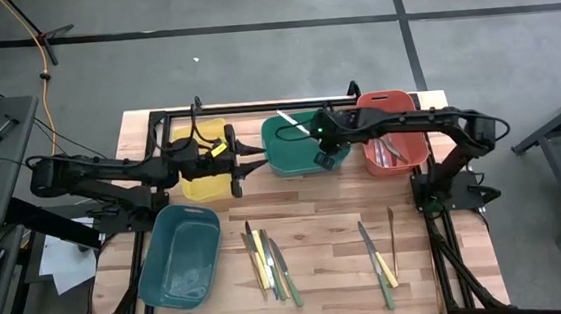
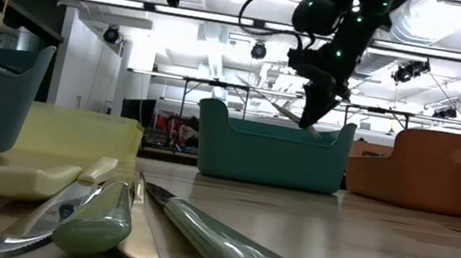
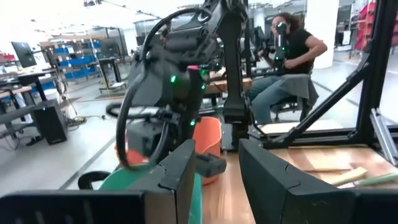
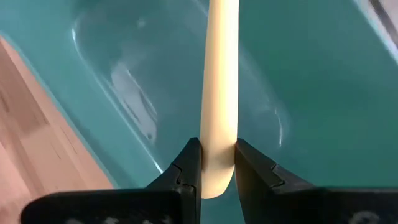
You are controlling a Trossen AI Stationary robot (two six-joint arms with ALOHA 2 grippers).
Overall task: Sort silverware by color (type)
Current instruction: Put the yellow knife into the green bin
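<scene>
Bins: four, namely one yellow bin, one green bin, one red bin and one teal bin. Loose silverware on the tabletop: a cluster of about five pieces and a second group of about three. One cream-handled utensil over the green bin; the red bin's contents are too small to count.

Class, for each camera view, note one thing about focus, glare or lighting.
Low view: the nearest pale-green utensil handle is soft, out of focus, and bright ceiling lights wash out the room. Right wrist view: glare patches shine on the green plastic bin's wall. High view: evenly lit, faint shadows on the wooden table.
</scene>
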